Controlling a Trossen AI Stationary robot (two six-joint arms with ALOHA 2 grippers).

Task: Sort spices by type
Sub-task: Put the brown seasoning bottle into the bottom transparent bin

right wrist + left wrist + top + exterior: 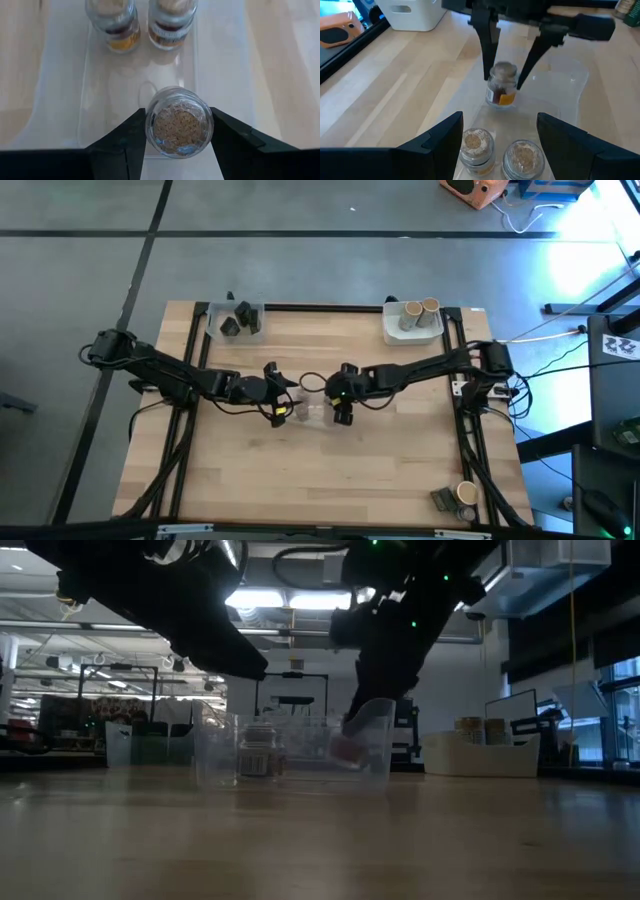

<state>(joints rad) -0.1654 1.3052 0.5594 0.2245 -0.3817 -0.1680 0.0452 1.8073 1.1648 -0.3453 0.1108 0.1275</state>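
A clear plastic tray [312, 412] sits at mid-table. Two small glass jars with cork tops [477, 144] [522, 155] stand in it side by side, also visible in the right wrist view as the jars [112, 25] [172, 20]. My left gripper [280, 408] [500, 120] is open above the tray's left end, its fingers spread a little wider than one jar, touching nothing. My right gripper [343, 413] [178, 120] is over the tray's right end, shut on a third cork-topped jar [501, 92] with an orange label. My right gripper pinches the third jar between its two fingers at the shoulder [150, 125], just under the cork top. The fingers [487, 45] come from above, pointing down. The jar stays roughly upright, low inside the tray; whether its base rests on the tray floor I cannot tell.
A clear tray with dark blocky containers [236, 320] stands at the far left edge. A white tray with tan cylinders [415, 318] stands at the far right edge. A tan cylinder and a dark container [455, 498] lie near the right near corner. Bare wood lies toward the near edge.
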